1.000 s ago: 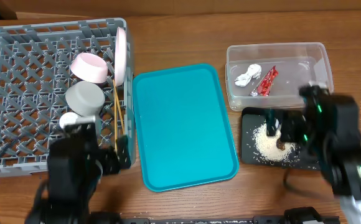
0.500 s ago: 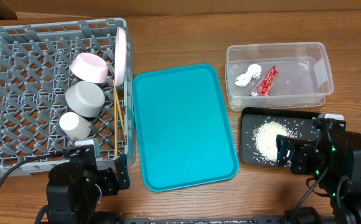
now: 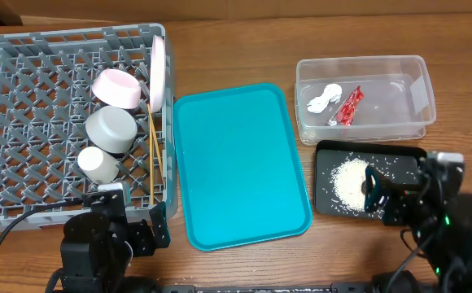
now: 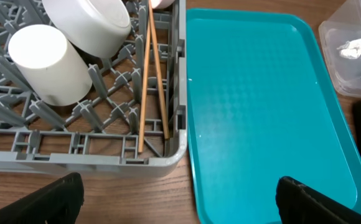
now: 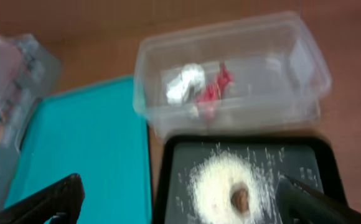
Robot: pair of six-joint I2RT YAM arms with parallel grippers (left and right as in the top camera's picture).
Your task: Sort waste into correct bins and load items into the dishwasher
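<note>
Rice grains (image 3: 351, 184) sat heaped on the black tray (image 3: 325, 155), brown lump (image 5: 239, 198) on top. Red wrapper (image 3: 349, 106) and tissue (image 3: 322, 98) lay in the clear tub (image 3: 419, 89). Plate (image 3: 159, 69), pink bowl (image 3: 115, 87), grey bowl (image 3: 110, 129), cup (image 3: 98, 164) and chopsticks (image 3: 153, 155) were in the grey rack (image 3: 0, 49). Left gripper (image 4: 179, 200) and right gripper (image 5: 177, 200) gaped wide, empty.

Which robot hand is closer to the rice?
Right. The right gripper hovers beside the rice over the black tray; the left gripper is far across, by the grey rack.

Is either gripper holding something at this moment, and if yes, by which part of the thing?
Nothing is held. The left gripper and the right gripper both stand open, with nothing between their fingers.
</note>
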